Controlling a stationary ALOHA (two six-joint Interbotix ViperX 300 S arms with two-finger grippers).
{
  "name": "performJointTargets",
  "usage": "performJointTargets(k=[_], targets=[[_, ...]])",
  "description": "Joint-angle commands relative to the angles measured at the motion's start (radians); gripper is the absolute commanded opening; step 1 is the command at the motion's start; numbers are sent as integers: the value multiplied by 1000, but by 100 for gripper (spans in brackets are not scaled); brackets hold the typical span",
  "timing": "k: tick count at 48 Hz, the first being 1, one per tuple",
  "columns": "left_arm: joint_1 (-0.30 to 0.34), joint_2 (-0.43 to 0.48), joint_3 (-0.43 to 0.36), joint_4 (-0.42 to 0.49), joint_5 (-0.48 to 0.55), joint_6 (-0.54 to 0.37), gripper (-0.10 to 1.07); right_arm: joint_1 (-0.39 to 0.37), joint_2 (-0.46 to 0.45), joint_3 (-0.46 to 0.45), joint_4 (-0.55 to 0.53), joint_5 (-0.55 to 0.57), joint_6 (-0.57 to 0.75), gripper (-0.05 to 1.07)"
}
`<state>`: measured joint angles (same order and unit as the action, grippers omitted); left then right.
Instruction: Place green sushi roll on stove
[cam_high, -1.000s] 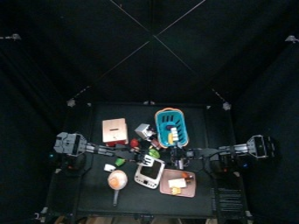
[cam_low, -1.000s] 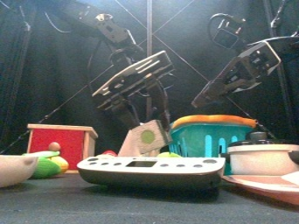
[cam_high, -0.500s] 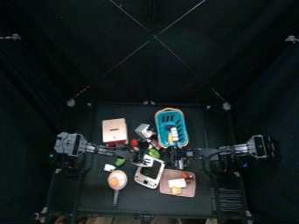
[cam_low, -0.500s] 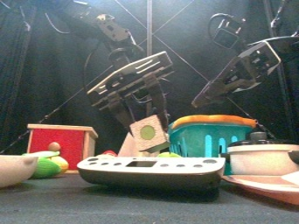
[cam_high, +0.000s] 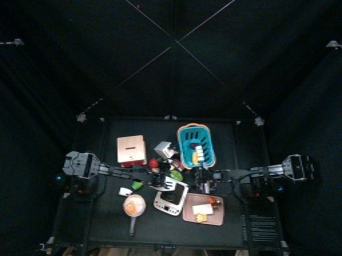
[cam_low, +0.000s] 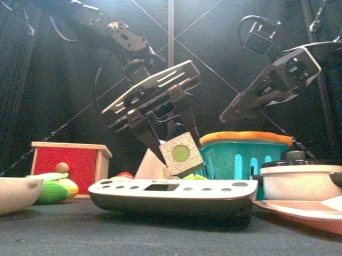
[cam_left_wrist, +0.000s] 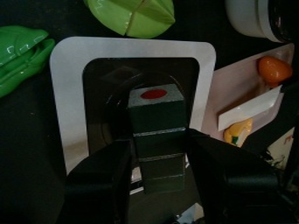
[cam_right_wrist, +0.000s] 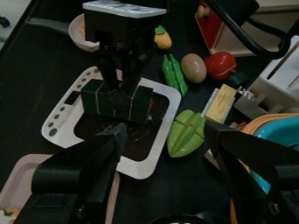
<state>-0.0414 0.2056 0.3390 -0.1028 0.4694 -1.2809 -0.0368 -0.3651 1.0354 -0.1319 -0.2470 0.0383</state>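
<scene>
We see the green sushi roll (cam_left_wrist: 155, 122) pinched between the jaws of the left pincer (cam_left_wrist: 156, 166), held in the air right over the dark cooking plate of the white stove (cam_left_wrist: 70, 61). In the front view the green sushi roll (cam_low: 179, 152) hangs tilted above the stove (cam_low: 171, 196), its pale cut face turned towards us and clear of the surface.

To finish this step well, we judge that the roll should come straight down onto the dark plate, kept inside the white rim, and that the jaws should spread only once it rests there. Because it hangs tilted, levelling it first would help; otherwise it may topple or roll off towards the green vegetable (cam_left_wrist: 21, 52) just beside the stove. The lift-away should go straight up so that the jaws do not drag the roll along.

The right pincer (cam_right_wrist: 156, 140) hangs raised above the tabletop with its jaws spread and nothing between them, looking down on the left arm (cam_right_wrist: 121, 35) at work.

Much stays unclear. In the top view the tabletop (cam_high: 107, 228) is small and the roll cannot be picked out. The left wrist view hides the roll's underside and the gap below it, so only the front view shows it off the plate. The blue basket (cam_low: 243, 155) and the pot (cam_low: 302, 178) are partly cut off or covered by nearer things.
</scene>
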Motion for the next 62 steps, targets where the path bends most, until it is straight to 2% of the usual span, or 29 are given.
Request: performJointTargets(k=[1, 16, 25, 34, 47, 52, 62], targets=[[5, -25, -12, 3, -20, 3, 75, -2, -23, -9, 0, -3, -2, 100], [5, -26, -12, 3, -52, 6, 89, -2, -23, -9, 0, -3, -2, 100], [3, -38, -8, 8, -54, 9, 90, -2, -23, -9, 0, -5, -3, 100], [5, -71, 8, 57, -54, 12, 90, -3, -23, -11, 0, -5, -3, 100], [25, -150, 72, 117, -54, 14, 89, -6, -23, -14, 0, -5, -3, 100], [49, -193, 126, 173, -54, 20, 89, -9, -23, -18, 0, -5, -5, 100], [110, -341, 239, 267, -106, 23, 89, -15, -20, -35, 0, -11, -5, 100]])
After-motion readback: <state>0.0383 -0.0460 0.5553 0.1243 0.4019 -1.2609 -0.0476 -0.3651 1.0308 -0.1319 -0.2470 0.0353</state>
